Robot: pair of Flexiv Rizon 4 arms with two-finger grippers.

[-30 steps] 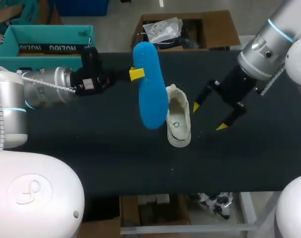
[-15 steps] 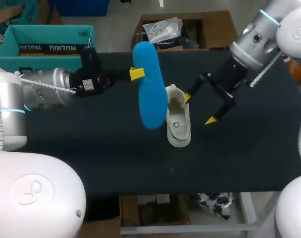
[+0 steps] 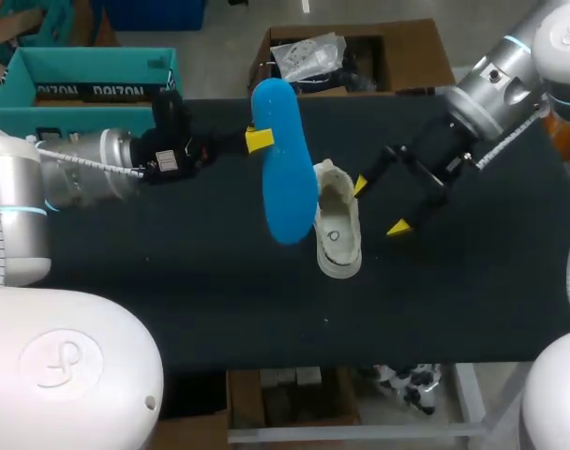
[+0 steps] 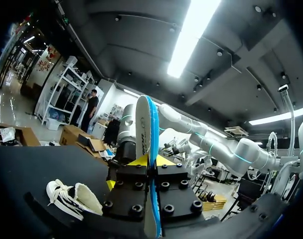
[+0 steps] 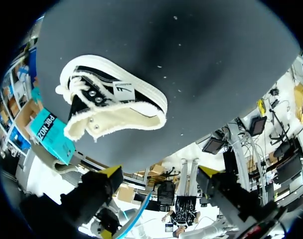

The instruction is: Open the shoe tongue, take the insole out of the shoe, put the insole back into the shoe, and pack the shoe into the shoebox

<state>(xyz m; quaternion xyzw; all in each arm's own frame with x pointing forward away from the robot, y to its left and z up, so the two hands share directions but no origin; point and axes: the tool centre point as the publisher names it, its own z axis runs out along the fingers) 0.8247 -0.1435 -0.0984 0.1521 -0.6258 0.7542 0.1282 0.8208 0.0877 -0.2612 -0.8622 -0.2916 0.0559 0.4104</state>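
insole (image 3: 285,183), clamped in left jaws, runs lengthwise far-to-near beside the shoe (image 3: 337,232); right jaws open.

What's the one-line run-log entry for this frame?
left gripper: shut on blue foam insole, held over black table | right gripper: open, beside white lace-up shoe | shoe: on table, insole out, not boxed
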